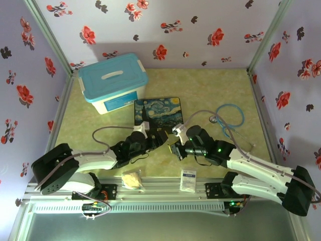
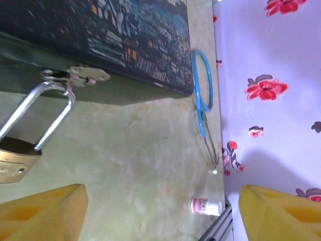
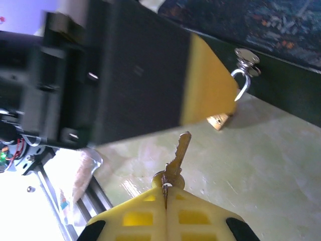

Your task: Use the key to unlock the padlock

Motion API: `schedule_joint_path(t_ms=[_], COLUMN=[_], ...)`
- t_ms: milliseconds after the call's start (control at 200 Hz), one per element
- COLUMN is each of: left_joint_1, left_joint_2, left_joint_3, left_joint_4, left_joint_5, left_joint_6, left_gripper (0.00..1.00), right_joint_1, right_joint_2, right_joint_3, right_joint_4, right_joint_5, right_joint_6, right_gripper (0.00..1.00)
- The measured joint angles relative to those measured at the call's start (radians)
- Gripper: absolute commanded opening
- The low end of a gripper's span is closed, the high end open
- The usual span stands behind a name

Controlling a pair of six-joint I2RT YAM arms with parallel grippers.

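**Padlock and key at the front wall of a painted tin.** The padlock (image 2: 12, 159) hangs by its shackle (image 2: 55, 123) from the hasp (image 2: 83, 75) of the tin (image 2: 125, 40). Its brass body sits low, apparently resting on the table (image 2: 150, 150) just in front of the tin, between the two arms. The left claw (image 2: 163, 216) stands open, its yellow fingers (image 2: 42, 213) wide apart. The lock body lies just beside one finger and not yet between the pair, a placement that suggests a grasp meant to steady the body so the keyhole cannot swing away. The right claw (image 3: 165, 193) is closed on the head of the key (image 3: 176, 150), with the blade projecting forward toward the padlock. The padlock is near the key tip but apart from it, and in the right wrist view it is partly hidden behind a finger of the left claw. Gripping the key by its head leaves the whole blade free for insertion. No writing is legible. The tin's lid carries a Starry Night print. A small bottle (image 2: 205, 206) near the table edge bears a pinkish label and a white box (image 1: 188, 179) a blue one, both too small to read.
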Motion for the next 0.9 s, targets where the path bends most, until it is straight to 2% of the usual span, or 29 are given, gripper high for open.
schedule_joint_path(t_ms=[200, 465, 600, 740, 900], left_joint_1=[-0.002, -0.004, -0.008, -0.01, -0.013], left_joint_2=[-0.01, -0.105, -0.075, -0.069, -0.052], left_joint_3=[0.008, 0.015, 0.056, 0.059, 0.063], left_joint_4=[-0.013, -0.073, -0.114, -0.126, -0.144], left_joint_5=[0.016, -0.006, 0.021, 0.037, 0.063], left_joint_6=[0.032, 0.08, 0.106, 0.111, 0.125], left_gripper=[0.79, 0.67, 0.46, 0.41, 0.26], right_joint_1=[0.005, 0.012, 0.017, 0.017, 0.017], right_joint_2=[0.04, 0.073, 0.085, 0.086, 0.103], right_joint_3=[0.0, 0.0, 0.0, 0.0, 0.0], right_joint_4=[0.0, 0.01, 0.018, 0.049, 0.06], right_joint_5=[-0.015, -0.018, -0.018, -0.013, 0.005], right_joint_6=[-0.009, -0.009, -0.009, -0.009, -0.009], right_gripper=[0.0, 0.0, 0.0, 0.0, 0.0])
